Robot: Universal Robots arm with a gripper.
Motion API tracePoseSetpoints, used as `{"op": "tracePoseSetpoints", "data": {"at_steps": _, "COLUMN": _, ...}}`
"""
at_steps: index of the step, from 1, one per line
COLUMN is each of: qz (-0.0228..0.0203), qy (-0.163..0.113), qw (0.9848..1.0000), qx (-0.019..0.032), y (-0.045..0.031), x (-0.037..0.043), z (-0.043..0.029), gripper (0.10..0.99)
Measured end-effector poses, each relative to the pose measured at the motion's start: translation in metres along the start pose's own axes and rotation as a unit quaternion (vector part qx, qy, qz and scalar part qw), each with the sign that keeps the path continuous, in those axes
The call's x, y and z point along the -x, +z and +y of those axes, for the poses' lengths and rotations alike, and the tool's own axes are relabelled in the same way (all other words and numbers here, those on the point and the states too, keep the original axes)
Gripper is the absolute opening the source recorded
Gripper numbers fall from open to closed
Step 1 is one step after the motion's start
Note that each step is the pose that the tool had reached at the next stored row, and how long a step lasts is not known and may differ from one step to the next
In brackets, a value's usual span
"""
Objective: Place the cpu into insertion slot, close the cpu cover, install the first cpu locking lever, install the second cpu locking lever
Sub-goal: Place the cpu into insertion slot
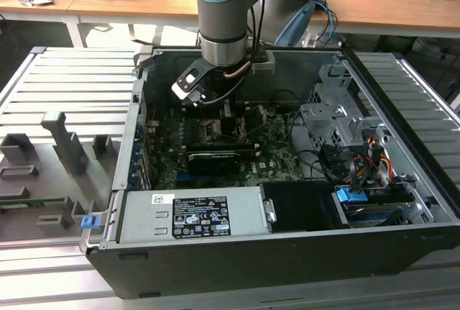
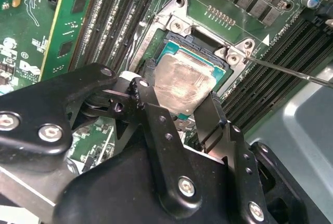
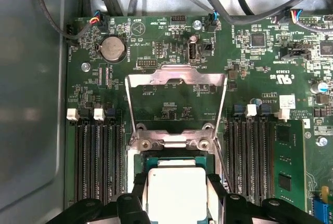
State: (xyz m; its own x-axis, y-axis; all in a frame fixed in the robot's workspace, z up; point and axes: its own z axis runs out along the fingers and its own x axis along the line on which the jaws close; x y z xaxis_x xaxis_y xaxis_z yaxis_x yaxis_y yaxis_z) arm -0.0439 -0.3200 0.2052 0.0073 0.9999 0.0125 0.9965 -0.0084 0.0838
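The claw (image 2: 179, 93) is narrowed onto the cpu (image 2: 183, 80), with one finger pressed against each of two opposite edges. The chip lies level, silvery face up, over the insertion slot (image 3: 171, 142); whether it is fully seated I cannot tell. The cpu cover (image 3: 177, 76) stands swung open just beyond the slot. The green motherboard (image 3: 171, 31) surrounds them, inside the open computer case (image 1: 287, 260).
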Motion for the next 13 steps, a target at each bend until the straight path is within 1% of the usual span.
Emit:
{"op": "tracePoseSetpoints", "data": {"at_steps": 9, "qz": -0.0009, "qy": 0.002, "qw": 1.0, "qx": 0.0, "y": 0.004, "x": -0.0013, "z": -0.0003, "gripper": 0.537}}
{"op": "tracePoseSetpoints", "data": {"at_steps": 13, "qz": -0.0014, "qy": 0.004, "qw": 1.0, "qx": -0.0001, "y": 0.0045, "x": -0.0013, "z": -0.0004, "gripper": 0.537}}
